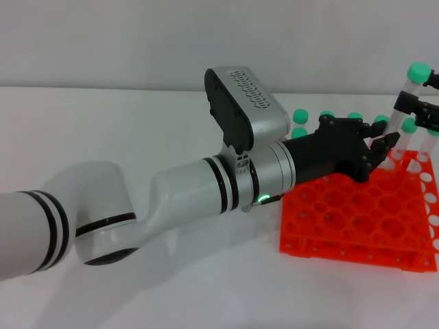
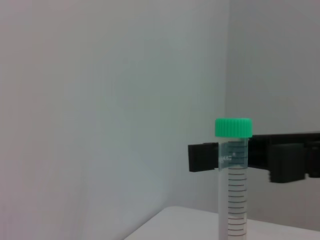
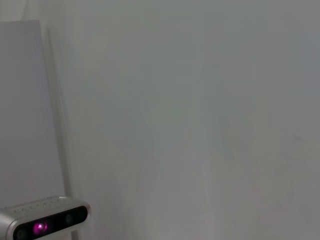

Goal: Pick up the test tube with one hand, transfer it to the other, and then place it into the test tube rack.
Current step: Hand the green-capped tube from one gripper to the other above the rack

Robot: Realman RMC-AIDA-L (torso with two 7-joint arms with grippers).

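The test tube (image 1: pixel 406 96) is a clear tube with a green cap (image 1: pixel 418 70), held upright and slightly tilted above the far right of the orange test tube rack (image 1: pixel 357 223). My right gripper (image 1: pixel 420 108), black, at the right edge, is open around it just below the cap. The left wrist view shows the tube (image 2: pixel 233 175) with the black fingers (image 2: pixel 202 156) open around it. My left gripper (image 1: pixel 385 134), on the white ringed arm, reaches over the rack. Its fingers are closed on the tube's lower end.
Several other green-capped tubes (image 1: pixel 328 115) stand along the rack's far side, and one (image 1: pixel 409 126) stands at its right. The white left arm (image 1: pixel 206 185) crosses the table. The right wrist view shows only a wall and a camera housing (image 3: pixel 45 225).
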